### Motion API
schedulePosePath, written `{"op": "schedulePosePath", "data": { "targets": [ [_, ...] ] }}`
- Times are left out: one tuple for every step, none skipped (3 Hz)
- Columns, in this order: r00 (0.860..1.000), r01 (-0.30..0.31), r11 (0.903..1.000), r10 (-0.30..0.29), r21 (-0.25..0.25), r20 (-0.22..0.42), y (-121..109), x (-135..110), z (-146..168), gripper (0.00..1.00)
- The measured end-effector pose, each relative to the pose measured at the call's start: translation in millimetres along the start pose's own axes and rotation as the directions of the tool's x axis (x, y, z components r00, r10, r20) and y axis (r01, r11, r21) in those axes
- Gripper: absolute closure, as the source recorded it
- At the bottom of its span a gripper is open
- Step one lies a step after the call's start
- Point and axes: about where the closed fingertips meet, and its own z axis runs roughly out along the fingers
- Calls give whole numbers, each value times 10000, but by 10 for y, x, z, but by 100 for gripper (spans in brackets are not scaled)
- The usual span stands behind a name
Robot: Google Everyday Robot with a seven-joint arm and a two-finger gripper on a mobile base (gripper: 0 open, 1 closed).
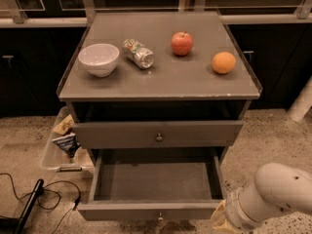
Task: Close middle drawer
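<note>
We log: middle drawer (122, 210) matt grey wood, brass knob (159, 216) | bowl (99, 58) glossy | can (138, 53) shiny metal | gripper (220, 222) bottom right, on smooth white arm (278, 191).

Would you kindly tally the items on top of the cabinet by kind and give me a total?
Fruit: 2 (apple, orange)
Bowl: 1
Can: 1
Total: 4
The gripper is low at the right, near the front corner of the open middle drawer.
</note>
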Motion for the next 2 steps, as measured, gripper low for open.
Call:
{"op": "schedulePosePath", "data": {
  "targets": [
    [9990, -359, 9993, 358, 40, 271, -247, 276, 561, 100],
    [9989, -337, 9994, 336, 26, 328, -227, 272, 592, 100]
  ]
}}
